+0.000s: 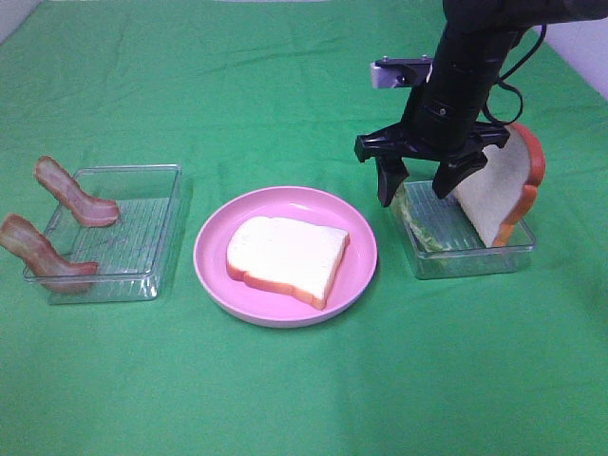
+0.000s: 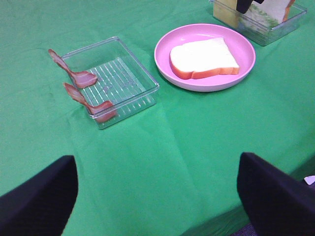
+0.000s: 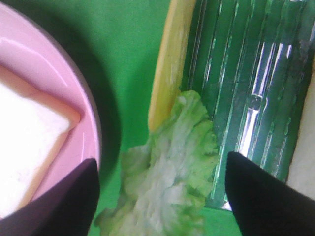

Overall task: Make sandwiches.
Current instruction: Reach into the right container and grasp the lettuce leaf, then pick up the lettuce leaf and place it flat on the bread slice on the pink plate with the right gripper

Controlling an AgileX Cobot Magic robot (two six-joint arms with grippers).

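Exterior high view: right tool (image 1: 416, 197) points down, spread wide above lettuce (image 1: 423, 228).

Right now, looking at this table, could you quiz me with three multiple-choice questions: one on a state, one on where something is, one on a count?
1. The right gripper is: A. open above the lettuce; B. shut on the lettuce; C. shut on cheese.
2. The flat bread slice lies: A. on the lettuce; B. on the pink plate; C. in a gripper.
3. Bacon strips in view: A. one; B. two; C. four.

Answers: 1 A, its jaws stand apart, gripping nothing. 2 B, it rests flat in the plate's middle. 3 B, both lean on the left tray's edge.
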